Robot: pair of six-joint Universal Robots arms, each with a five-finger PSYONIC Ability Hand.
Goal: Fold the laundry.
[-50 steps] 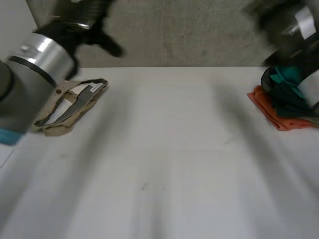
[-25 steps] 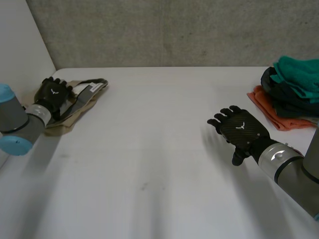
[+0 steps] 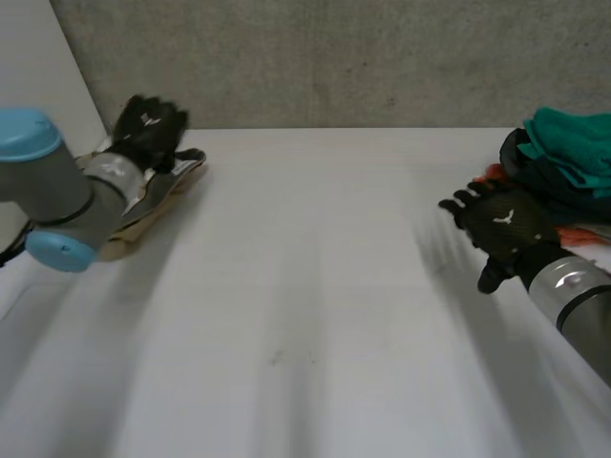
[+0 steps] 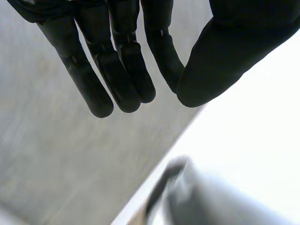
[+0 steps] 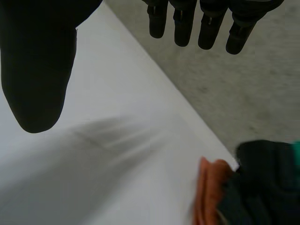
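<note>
— Where is the laundry?
— Two locations. A beige garment (image 3: 177, 181) lies at the far left corner of the table (image 3: 315, 286). A pile sits at the far right edge: teal cloth (image 3: 573, 143) on top, dark cloth (image 3: 539, 181) beneath it, orange cloth (image 3: 587, 235) at the bottom.
— And the hands?
— The left hand (image 3: 148, 129) is above the garment's far end, fingers curled and close together, holding nothing. The right hand (image 3: 501, 229) is just left of the pile, fingers spread, empty.
</note>
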